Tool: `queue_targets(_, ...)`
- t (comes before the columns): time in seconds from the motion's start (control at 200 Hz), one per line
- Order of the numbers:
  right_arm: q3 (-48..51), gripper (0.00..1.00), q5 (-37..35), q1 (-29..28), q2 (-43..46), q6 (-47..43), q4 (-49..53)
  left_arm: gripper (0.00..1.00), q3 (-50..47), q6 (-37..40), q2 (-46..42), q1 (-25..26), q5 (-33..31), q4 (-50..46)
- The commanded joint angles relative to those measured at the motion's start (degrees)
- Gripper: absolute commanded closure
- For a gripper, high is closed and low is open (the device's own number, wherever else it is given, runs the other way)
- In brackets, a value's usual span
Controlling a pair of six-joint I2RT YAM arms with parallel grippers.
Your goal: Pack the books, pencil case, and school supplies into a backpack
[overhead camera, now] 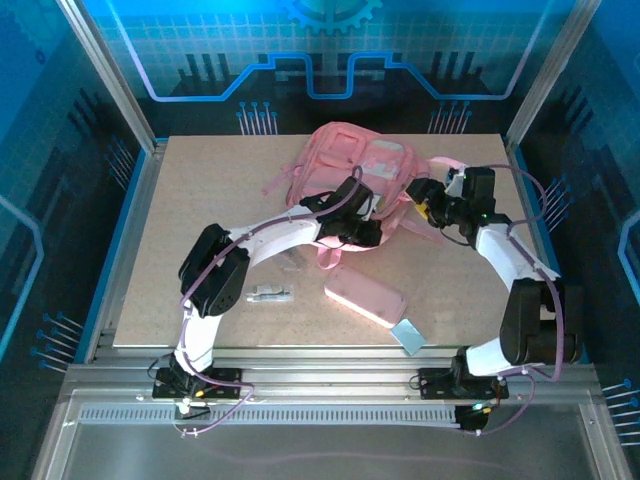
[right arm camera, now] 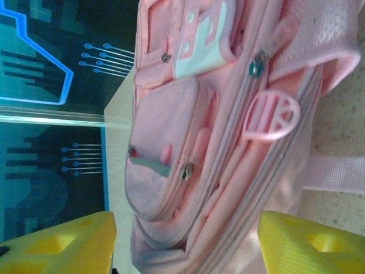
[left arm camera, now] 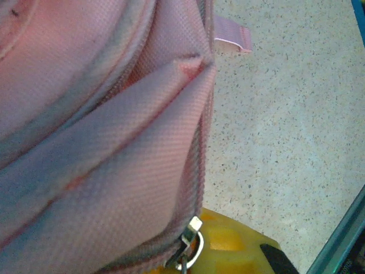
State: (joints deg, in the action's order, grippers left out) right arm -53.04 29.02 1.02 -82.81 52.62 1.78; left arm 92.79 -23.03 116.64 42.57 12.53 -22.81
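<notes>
Backpack (overhead camera: 350,160): far centre of the table (overhead camera: 200,220), pockets up, long axis roughly front-back.
Left arm: stretched forward, left gripper (overhead camera: 358,228) against near edge; almost fully closed.
Right arm: bent inward, right gripper (overhead camera: 428,205) beside right side, fingers wide, empty.

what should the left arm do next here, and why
Probably have the left gripper pinch the zipper pull hanging beside its yellow finger, if it isn't gripped already, then draw it along the backpack: that seam looks zipped shut, and the pencil case lies out on the table.
</notes>
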Motion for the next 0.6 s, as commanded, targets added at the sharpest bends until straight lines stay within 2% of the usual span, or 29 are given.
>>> queue_targets(0.0, 3.07, 0.39, 2.21, -1.72, -0.60, 2.93, -0.57, 1.00, 3.41, 0.74, -1.56, 0.94, 0.57, -0.38)
queue_targets(0.235, 4.29, 0.43, 2.50, -6.99, -9.77, 6.29, -7.38, 1.00, 0.07, -1.13, -4.04, 2.31, 1.03, 1.94)
queue_targets(0.275, 4.54, 0.53, 2.34, -7.68, -11.37, 7.13, -9.29, 1.00, -0.23, -1.27, -4.36, 2.64, 1.27, 2.39)
queue_targets(0.38, 6.01, 1.00, 2.63, -7.70, -13.77, 9.67, -16.13, 1.00, -1.22, -0.96, -5.05, 2.74, 0.98, 1.42)
queue_targets(0.49, 5.94, 1.00, 1.79, -5.97, -12.31, 8.01, -15.66, 1.00, -5.25, 0.17, -7.08, 1.96, -3.14, -1.96)
queue_targets(0.595, 4.99, 1.00, -0.02, -4.10, -9.20, 4.53, -11.11, 1.00, -12.66, -0.63, -10.19, -1.94, -4.81, -4.17)
